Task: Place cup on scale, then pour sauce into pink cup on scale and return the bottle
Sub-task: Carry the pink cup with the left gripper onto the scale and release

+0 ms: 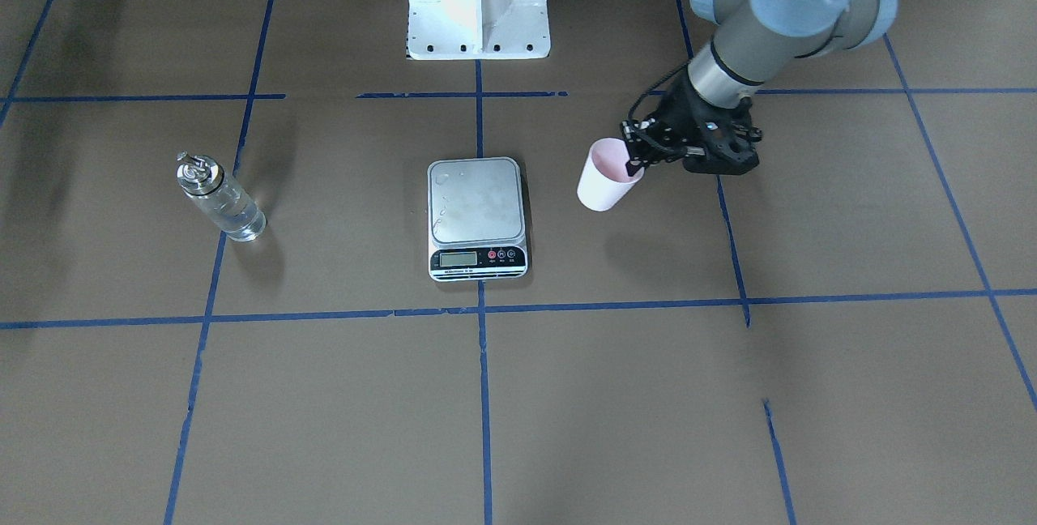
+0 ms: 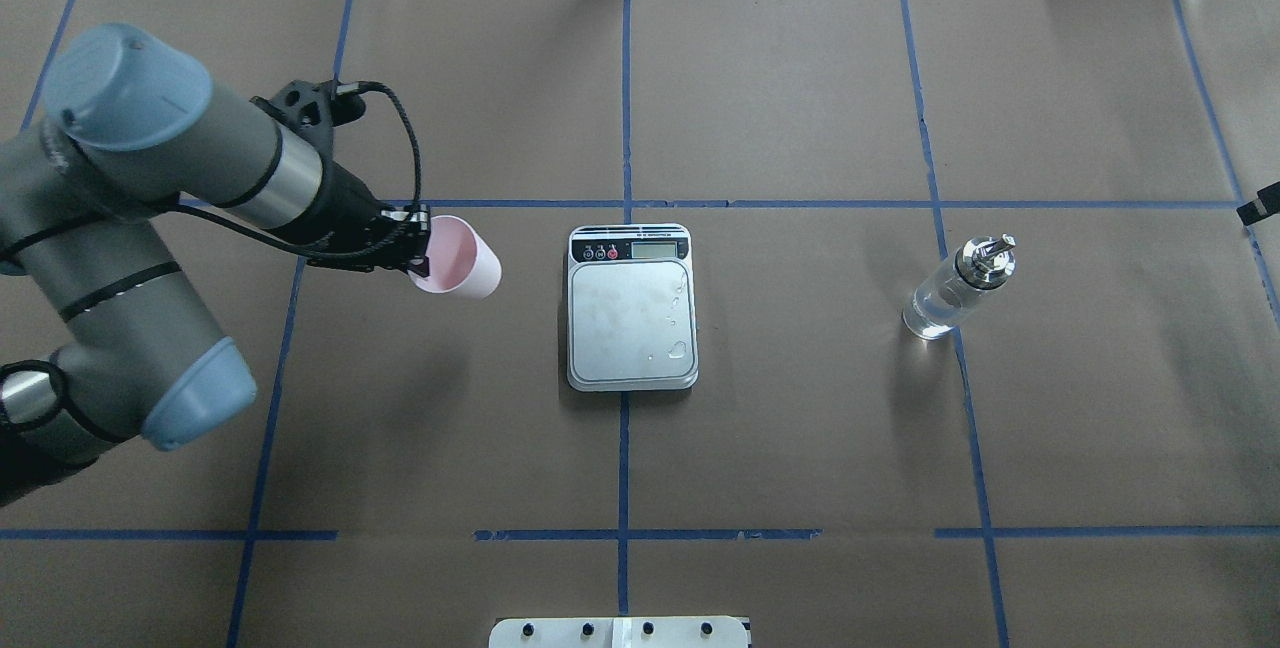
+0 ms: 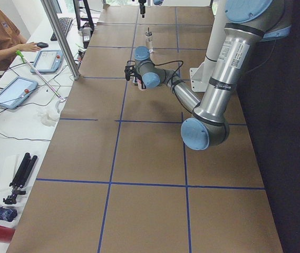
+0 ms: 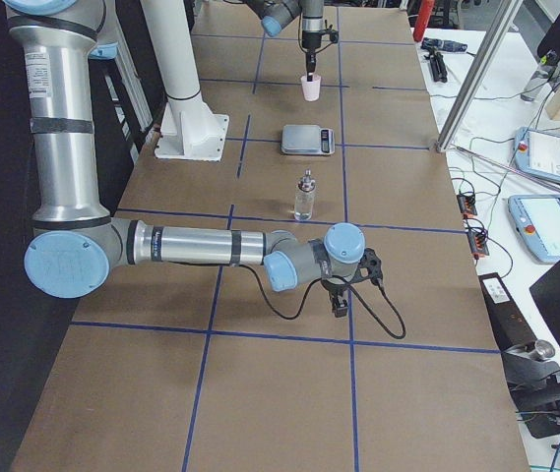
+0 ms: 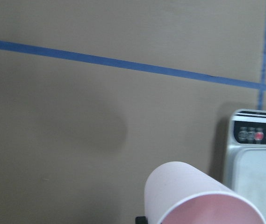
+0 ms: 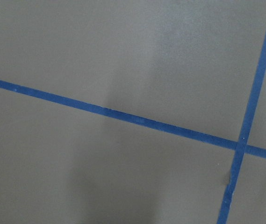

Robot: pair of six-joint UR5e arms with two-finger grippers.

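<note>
Our left gripper clamps the cup by its rim, tilted and airborne. The scale lies directly to the gripper's right, platform bare; we judge a sideways carry comes next.

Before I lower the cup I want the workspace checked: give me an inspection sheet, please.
Surface: brown paper table with blue tape grid.
Job's things: cup held aloft beside scale, not on it; scale bare but for droplets; bottle upright, capped, apart, holding clear sauce.
Clutter: nothing seen.
Grippers: left gripper shut on cup's rim; right gripper low over table, open or shut unclear.
Cables: black cable loops off left wrist; second cable trails by right wrist.
Surroundings: person and tablets at side bench.
</note>
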